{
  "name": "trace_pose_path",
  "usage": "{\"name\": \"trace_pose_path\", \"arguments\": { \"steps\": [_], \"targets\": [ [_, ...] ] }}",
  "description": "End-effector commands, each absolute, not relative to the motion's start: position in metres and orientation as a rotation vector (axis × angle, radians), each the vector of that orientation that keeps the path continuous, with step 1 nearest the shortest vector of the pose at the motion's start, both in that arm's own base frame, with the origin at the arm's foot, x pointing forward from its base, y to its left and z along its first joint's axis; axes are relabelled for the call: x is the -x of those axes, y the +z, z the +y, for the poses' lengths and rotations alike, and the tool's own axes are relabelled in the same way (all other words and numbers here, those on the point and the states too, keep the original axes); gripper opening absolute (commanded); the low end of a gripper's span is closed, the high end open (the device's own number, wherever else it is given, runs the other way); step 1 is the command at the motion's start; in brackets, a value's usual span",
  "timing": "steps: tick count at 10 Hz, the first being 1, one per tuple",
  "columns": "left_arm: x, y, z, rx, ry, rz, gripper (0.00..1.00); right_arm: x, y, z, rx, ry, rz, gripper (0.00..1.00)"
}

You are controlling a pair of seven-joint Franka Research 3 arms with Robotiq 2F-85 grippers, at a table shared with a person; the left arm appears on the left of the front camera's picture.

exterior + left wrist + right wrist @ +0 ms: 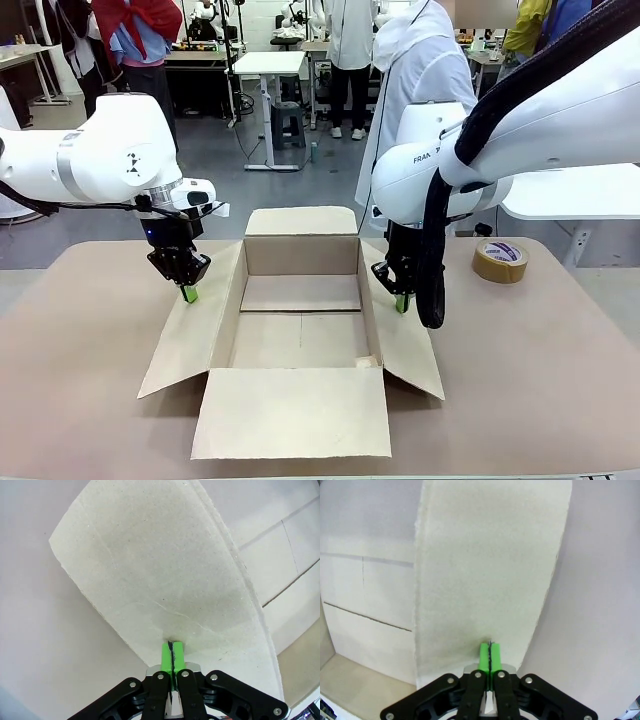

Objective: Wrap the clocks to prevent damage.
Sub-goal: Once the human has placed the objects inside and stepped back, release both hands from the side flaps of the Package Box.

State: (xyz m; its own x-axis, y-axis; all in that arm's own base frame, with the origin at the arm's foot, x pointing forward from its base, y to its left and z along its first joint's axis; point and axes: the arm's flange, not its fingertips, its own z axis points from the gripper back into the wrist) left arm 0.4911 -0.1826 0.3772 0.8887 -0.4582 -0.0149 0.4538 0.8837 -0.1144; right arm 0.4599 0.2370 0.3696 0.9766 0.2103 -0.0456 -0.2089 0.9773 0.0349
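Box point(300, 255): brown cardboard, open, sitting mid-table point(90, 400). All four flaps are open. The near flap point(295, 410) lies flat toward the robot and the far flap point(300, 220) stands up at the back. The inside floor is visible, with a seam running across it.

Left claw point(190, 293): closed, green pads pressed together with nothing between them. It points down at the left flap point(195, 340), near that flap's far outer edge. In the left wrist view the left claw's point(172, 652) tips sit right on the flap's surface point(160, 570), with a faint shadow around them. It looks like contact, but it is pressing, not gripping.

Right claw point(402, 301): also closed, pads together, holding nothing. It points down at the right flap point(405, 345), toward that flap's outer edge. The right wrist view shows the same thing: the right claw's point(490, 655) tips are on the flap point(490, 570), with the box interior off to one side.

Tape roll point(500, 260): brown, lying flat on the table at the far right, well apart from the box and beyond the right arm.

Person point(415, 70): in a white coat, standing at the far side just behind the box's right rear corner.

Clocks: can't tell where they are from these views.
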Motion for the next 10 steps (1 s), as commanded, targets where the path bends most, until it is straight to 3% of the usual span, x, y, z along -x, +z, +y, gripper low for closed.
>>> {"name": "trace_pose_path", "arguments": {
  "steps": [1,10],
  "targets": [
    [-0.4906,0.3759,-0.1821,0.11,-0.473,0.044,0.0,-0.4595,0.3671,0.2383,-0.029,0.203,0.054,0.01],
    [-0.4906,0.3759,-0.1821,0.11,-0.473,0.044,0.0,-0.4595,0.3671,0.2383,-0.029,0.203,0.054,0.01]
  ]
}}
